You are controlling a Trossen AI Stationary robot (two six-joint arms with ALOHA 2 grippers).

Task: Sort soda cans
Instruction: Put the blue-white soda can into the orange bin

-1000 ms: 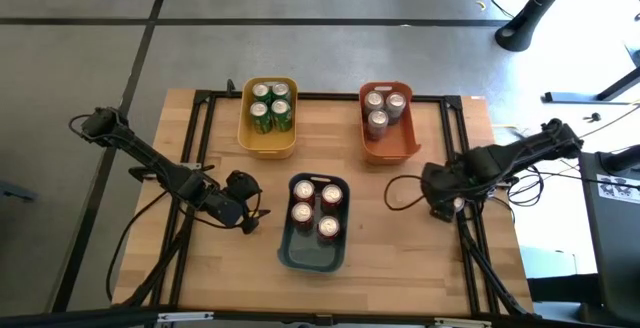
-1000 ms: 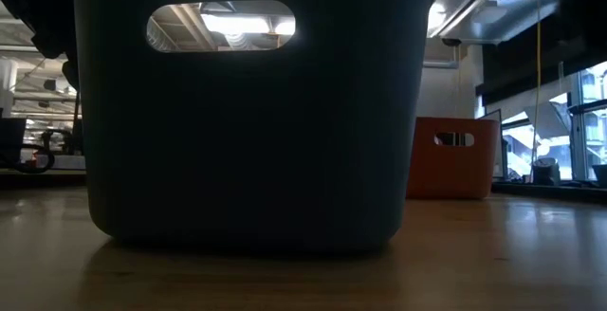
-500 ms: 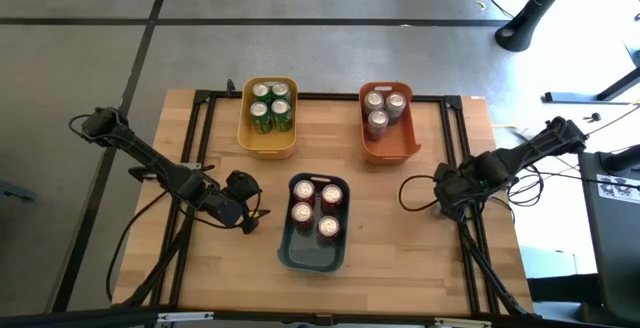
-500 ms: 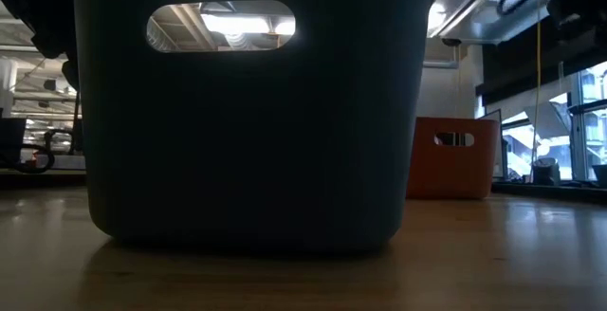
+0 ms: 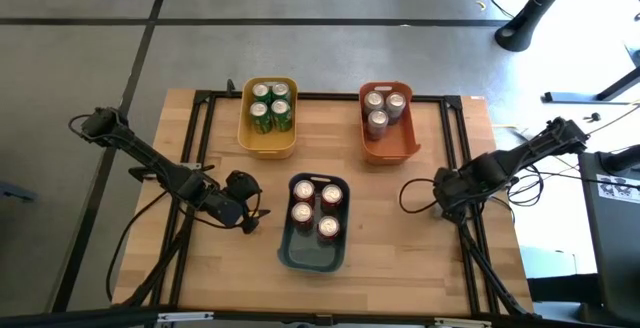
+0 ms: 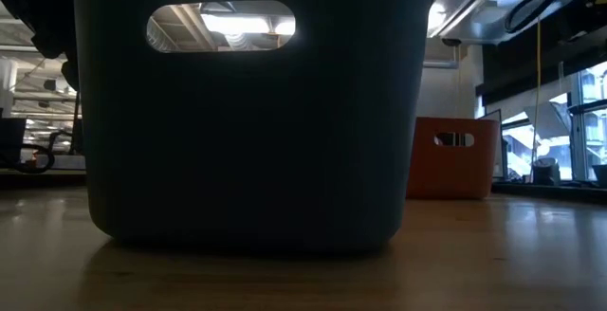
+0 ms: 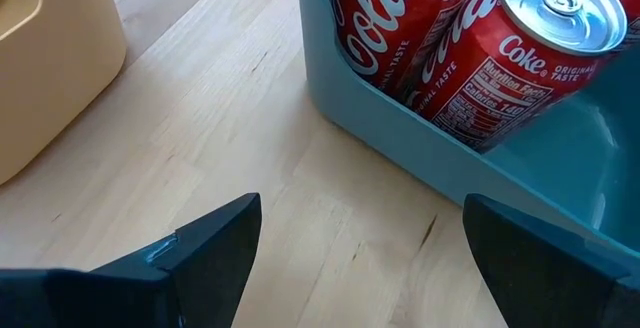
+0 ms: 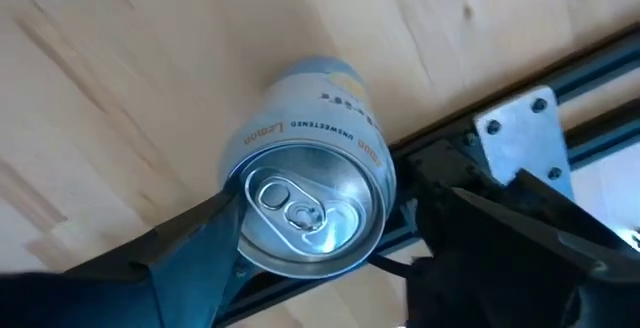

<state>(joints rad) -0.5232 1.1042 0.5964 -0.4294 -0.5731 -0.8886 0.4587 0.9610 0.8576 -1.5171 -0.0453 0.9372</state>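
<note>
Four green cans (image 5: 270, 105) are packed together in the yellow bin (image 5: 267, 140) at the far left of the wooden table (image 5: 390, 258). Three silver-grey cans (image 5: 383, 107) sit in the orange bin (image 5: 388, 146) at the far right. Four red Coke cans (image 5: 316, 207) fill the far half of the dark teal bin (image 5: 312, 256) in the middle, nearer the front edge (its near half is bare). From the left wrist view you can read the Coke (image 7: 505, 53) labels, with the cans pressed against the bin's wall.

The fourth silver-grey can (image 8: 308, 206) is the odd one out. It stands at the right side of the table, right by the black metal frame rail (image 8: 560, 83). The right gripper (image 5: 447, 193) is over there, and in the right wrist view its fingers (image 8: 195, 243) flank the can on both sides. One finger looks to be touching the can's rim, the other stands just beside it, but the gripper is wide open and not gripping it.

The left gripper (image 5: 240, 208) hangs low over the table just left of the teal bin, fingers (image 7: 215, 248) spread wide with nothing between them but bare wood.

The low view is mostly blocked by the dark bin (image 6: 247, 112) right up close, with the orange bin (image 6: 453, 157) farther back to its right.
</note>
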